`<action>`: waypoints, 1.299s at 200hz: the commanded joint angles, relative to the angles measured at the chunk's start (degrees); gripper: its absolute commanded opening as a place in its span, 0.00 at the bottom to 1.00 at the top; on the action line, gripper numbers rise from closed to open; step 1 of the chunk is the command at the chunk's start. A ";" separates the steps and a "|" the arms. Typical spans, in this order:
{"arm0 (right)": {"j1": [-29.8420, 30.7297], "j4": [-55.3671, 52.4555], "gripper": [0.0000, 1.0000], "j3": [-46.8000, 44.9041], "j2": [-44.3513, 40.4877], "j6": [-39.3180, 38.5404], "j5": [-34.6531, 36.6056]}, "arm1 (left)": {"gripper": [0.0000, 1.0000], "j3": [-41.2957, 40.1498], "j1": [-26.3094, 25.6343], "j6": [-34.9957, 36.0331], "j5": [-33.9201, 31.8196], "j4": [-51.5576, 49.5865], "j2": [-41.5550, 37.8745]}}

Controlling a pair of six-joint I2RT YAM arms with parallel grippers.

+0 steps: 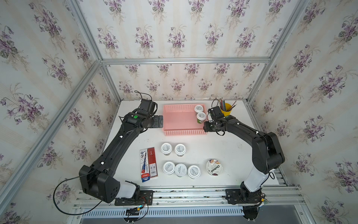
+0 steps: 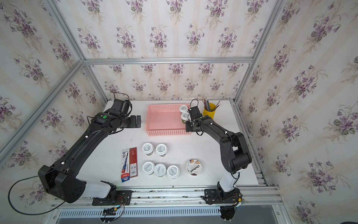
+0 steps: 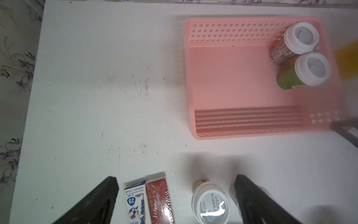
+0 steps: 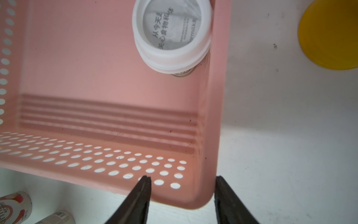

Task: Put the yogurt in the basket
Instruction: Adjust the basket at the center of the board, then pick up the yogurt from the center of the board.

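The pink basket [image 1: 180, 122] [image 2: 164, 122] stands at the back of the table, and two yogurt cups [image 1: 198, 108] [image 1: 201, 116] stand against its right wall. My right gripper [image 1: 205, 127] [image 4: 182, 177] hangs half open over the basket's [image 4: 96, 67] near right corner, a cup [image 4: 171, 31] beyond it. Left of the basket [image 3: 232, 77], my left gripper [image 1: 157, 121] [image 3: 175, 180] stands wide open, holding nothing. Several more yogurt cups [image 1: 166, 148] [image 1: 180, 169] and the flat Chobani cup [image 1: 214, 167] stand on the front half of the table.
A yellow pencil cup [image 1: 226, 109] [image 4: 329, 38] stands just right of the basket, behind my right wrist. Two pencil boxes [image 1: 148, 164] [image 3: 135, 203] lie left of the front cups. Metal frame rails and papered walls close in the table.
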 commanded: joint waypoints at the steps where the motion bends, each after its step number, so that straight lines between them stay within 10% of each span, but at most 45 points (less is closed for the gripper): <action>1: 0.52 -0.42 0.55 -0.58 -0.64 0.65 -1.20 | 0.99 -0.15 0.07 -0.10 0.38 -0.14 -0.45; 144: 4.26 -6.27 0.62 -0.26 -10.11 -0.50 3.70 | 0.99 -0.49 -0.02 -0.20 0.66 -2.07 -3.24; 260: 33.26 -4.20 0.82 2.73 -5.76 1.99 7.58 | 0.99 -5.64 0.16 -0.01 -3.62 -5.75 -8.84</action>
